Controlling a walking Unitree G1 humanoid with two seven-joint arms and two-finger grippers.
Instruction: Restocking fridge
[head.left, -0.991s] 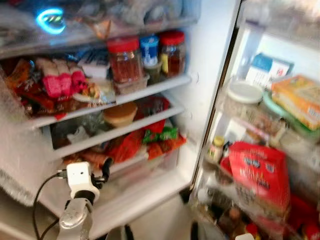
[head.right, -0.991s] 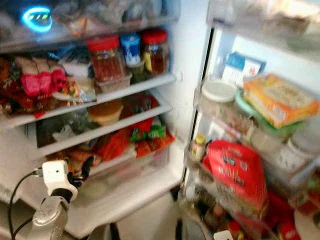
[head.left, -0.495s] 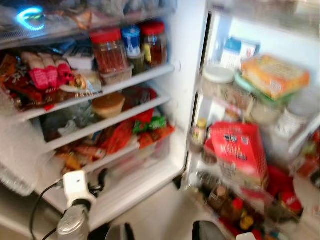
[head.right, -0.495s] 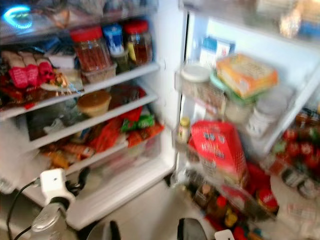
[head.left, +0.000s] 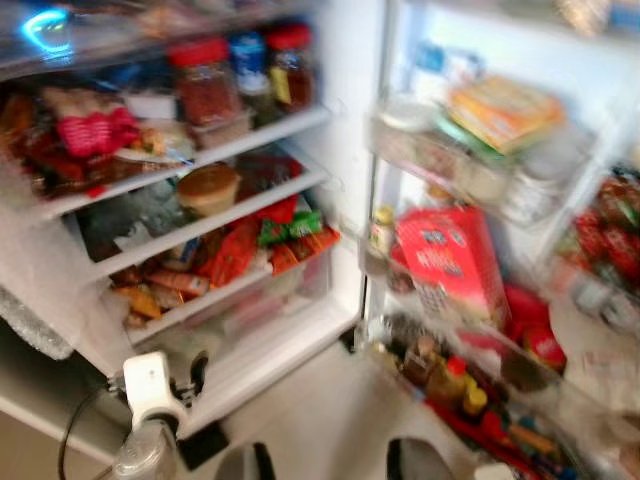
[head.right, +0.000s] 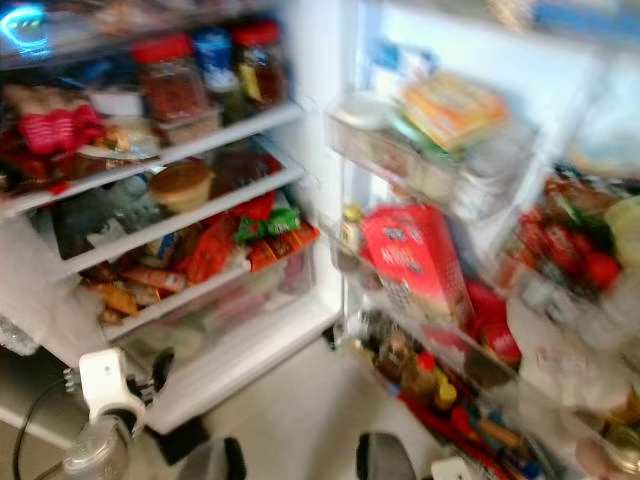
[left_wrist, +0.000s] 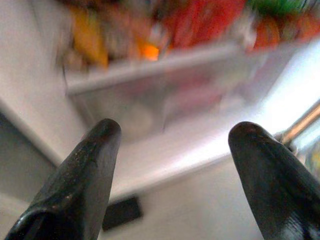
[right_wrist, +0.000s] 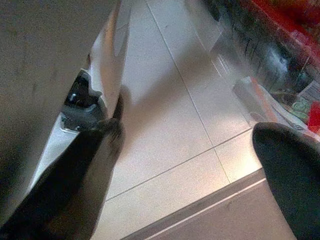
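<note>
Fridge stands open, main compartment and door racks both stocked; head views are blurred. On the fridge's upper shelf: red-lidded jars with a blue-lidded container between them, pink-and-red packets further toward the hinge-free side. On the shelf below the jars, a brown tub; below that, red and green snack packets above a clear drawer. In the fridge's door racks: an orange box on the upper rack, a red carton on the middle rack, small bottles on the lowest rack. Left claw is low before the drawer, fingers well apart, holding nothing, aimed at the drawer front. Right claw hangs low over the tiled floor near the foot of the fridge door, fingers apart, holding nothing
</note>
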